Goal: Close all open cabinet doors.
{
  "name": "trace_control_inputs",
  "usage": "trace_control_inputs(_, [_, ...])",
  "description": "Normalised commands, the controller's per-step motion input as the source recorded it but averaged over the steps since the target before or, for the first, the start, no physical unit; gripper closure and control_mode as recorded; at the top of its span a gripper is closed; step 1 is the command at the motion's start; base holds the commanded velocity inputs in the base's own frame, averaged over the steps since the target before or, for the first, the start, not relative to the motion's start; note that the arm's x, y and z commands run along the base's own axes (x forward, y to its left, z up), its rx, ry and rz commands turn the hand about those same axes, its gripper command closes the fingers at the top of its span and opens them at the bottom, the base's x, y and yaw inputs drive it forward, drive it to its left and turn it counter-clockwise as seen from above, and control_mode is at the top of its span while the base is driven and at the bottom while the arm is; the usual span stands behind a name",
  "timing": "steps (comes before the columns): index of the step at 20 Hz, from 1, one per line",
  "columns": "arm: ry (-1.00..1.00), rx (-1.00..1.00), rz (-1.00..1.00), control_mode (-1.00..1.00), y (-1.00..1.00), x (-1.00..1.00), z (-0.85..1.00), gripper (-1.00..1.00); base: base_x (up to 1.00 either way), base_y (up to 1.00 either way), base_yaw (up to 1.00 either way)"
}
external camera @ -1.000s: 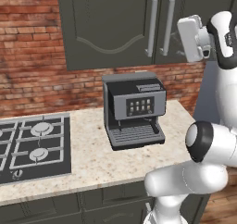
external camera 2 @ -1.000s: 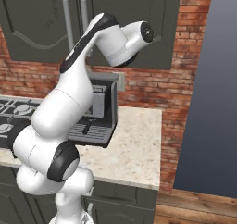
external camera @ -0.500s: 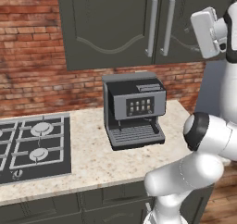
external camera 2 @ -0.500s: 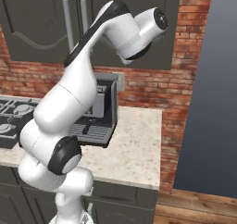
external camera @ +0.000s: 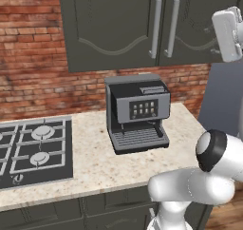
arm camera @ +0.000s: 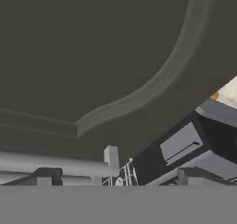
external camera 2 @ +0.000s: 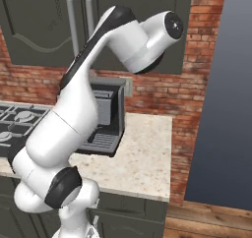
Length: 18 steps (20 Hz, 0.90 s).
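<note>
Dark gripper fingertips (arm camera: 118, 177) low before the cabinet doors (external camera: 156, 24); jaws' stance impossible to judge. Close against the right-hand door (arm camera: 92, 56), its arched moulding curving across the panel, bar handle (arm camera: 55, 164) well to the left of the fingertips. Below the doors: coffee machine (external camera: 136, 112) on speckled counter (external camera: 95, 162), gas hob (external camera: 33, 150) further left.

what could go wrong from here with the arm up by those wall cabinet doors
1. The hand sits high at the right cabinet door, and in the hand view the panel is very close, so a push could land off-centre or scrape the moulding.
2. The silver bar handles lie beside its path; a sideways swing could snag one.
3. The coffee machine stands under the doors, so dropping the elbow risks a knock.
</note>
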Motion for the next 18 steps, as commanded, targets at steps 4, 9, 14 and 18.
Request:
trace_control_inputs(4, [-0.09, 0.00, -0.14, -1.00, 0.04, -0.53, -0.02, -1.00, 0.00, 0.00, 0.00])
trace_control_inputs(9, [-0.08, -0.01, -0.11, -1.00, 0.04, -0.52, -0.09, -1.00, 0.00, 0.00, 0.00])
trace_control_inputs(14, [-0.02, -0.16, -0.06, -1.00, 0.20, -0.41, -0.22, -1.00, 0.00, 0.00, 0.00])
trace_control_inputs(18, [-0.06, -0.21, -0.02, -1.00, 0.22, -0.49, -0.29, -1.00, 0.00, 0.00, 0.00])
